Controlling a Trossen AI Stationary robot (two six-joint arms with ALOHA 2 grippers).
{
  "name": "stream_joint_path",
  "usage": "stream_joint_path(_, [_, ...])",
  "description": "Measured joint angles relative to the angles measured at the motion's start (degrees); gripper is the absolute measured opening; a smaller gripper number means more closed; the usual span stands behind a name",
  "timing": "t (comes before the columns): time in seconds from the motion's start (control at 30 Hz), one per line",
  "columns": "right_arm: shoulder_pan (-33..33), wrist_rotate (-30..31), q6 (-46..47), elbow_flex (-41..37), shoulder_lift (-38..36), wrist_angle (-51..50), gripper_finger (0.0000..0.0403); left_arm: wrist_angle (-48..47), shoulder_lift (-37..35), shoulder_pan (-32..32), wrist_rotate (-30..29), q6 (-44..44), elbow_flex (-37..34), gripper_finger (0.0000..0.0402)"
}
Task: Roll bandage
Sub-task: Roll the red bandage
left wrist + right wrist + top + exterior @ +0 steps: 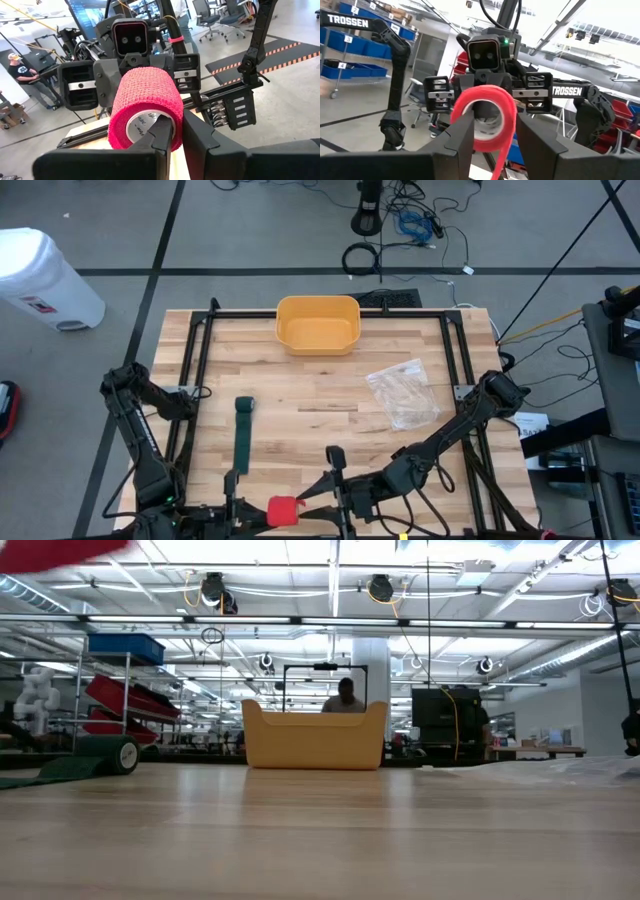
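Note:
A red bandage roll (283, 511) hangs in the air over the table's near edge, between my two grippers. My left gripper (256, 514) comes at it from the left and is shut on it. My right gripper (314, 502) comes from the right, its two fingers part open at the roll (487, 117). A loose red tail (502, 152) hangs below the roll. In the low view only a red blur of the roll (60, 550) shows at the top left. A green bandage (242, 438) lies flat on the table, its far end rolled up (124, 754). My left gripper has one finger (161, 134) inside the roll's white hollow core (142, 122) and the other finger (200, 142) outside, against the red wall. It comes level from the table's left. The roll is lifted clear, its axis level. My right gripper has its two fingers part open at the roll's end. It comes about level from the table's right, facing the roll's open end. The roll hangs clear of the table, its tail slack below.
A yellow bin (318, 323) stands at the table's far middle. A clear plastic bag (403, 393) lies on the right half. A black frame (200, 370) runs along the table's sides. People and shelves show in the room beyond.

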Motion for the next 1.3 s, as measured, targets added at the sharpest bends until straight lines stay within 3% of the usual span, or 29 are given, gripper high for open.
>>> stream_joint_path(0.53, [-1.37, 0.04, 0.04, 0.0, 0.0, 0.02, 0.0126, 0.02, 0.0, 1.51, 0.02, -0.39, 0.0, 0.0038])
stream_joint_path(0.97, [-1.65, 0.07, -1.18, 0.0, 0.0, -0.7, 0.0016, -0.04, 0.02, 1.51, 0.0, -0.39, 0.0, 0.0038])
stream_joint_path(1.17, [-1.65, 0.11, -1.39, 0.0, 0.0, -0.76, 0.0014, -0.02, 0.02, 1.51, 0.0, -0.42, 0.0, 0.0041])
stream_joint_path(1.3, [-1.65, 0.09, -1.42, 0.0, 0.0, -0.97, 0.0016, 0.2, 0.02, 1.42, 0.02, -0.46, 0.0, 0.0068])
